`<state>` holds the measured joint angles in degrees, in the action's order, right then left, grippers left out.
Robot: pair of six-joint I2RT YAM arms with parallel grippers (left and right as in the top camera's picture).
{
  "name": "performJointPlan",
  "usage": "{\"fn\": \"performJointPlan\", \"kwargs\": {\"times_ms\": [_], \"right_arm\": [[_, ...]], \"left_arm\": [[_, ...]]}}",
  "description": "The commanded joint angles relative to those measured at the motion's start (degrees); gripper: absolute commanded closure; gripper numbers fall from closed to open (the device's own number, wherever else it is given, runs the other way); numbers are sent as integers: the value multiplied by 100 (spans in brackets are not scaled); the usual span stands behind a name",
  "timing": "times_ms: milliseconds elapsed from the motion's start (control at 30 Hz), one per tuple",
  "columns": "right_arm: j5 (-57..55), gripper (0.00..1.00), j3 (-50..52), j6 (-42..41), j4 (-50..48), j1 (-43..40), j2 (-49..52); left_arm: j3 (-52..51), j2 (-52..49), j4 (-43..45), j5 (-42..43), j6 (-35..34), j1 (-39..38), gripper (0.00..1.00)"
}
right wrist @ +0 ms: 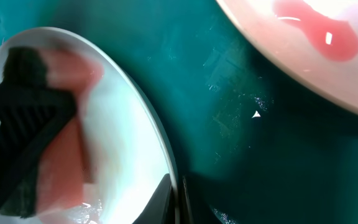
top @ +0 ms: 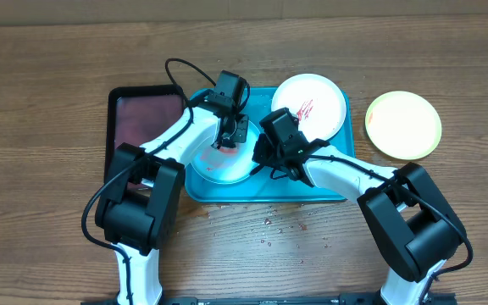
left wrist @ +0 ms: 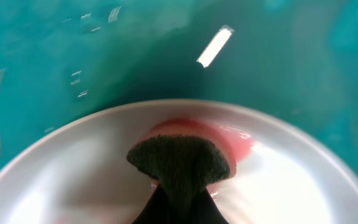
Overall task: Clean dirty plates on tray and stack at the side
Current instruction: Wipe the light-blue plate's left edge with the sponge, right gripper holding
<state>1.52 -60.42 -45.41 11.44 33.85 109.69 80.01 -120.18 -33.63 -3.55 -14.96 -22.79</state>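
On the left half of the turquoise tray lies a pale mint plate. My left gripper is shut on a pink sponge with a dark scouring face and presses it onto this plate, leaving a wet pink film. My right gripper is shut on the mint plate's rim, one finger inside and one outside. A white plate with red smears lies at the tray's far right corner. A yellow-green plate sits on the table to the right, off the tray.
A smaller dark-red tray with a black rim lies just left of the turquoise one. Water droplets speckle the wooden table in front of the tray. The left arm crosses over the turquoise tray's left edge, the right arm over its right edge.
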Motion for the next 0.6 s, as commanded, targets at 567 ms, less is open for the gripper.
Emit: {"fn": "performJointPlan", "kwargs": {"times_ms": [567], "right_arm": [[2, 96, -157, -151, -59, 15, 37]], "left_arm": [[-667, -1147, -1611, -745, -389, 319, 96]]}}
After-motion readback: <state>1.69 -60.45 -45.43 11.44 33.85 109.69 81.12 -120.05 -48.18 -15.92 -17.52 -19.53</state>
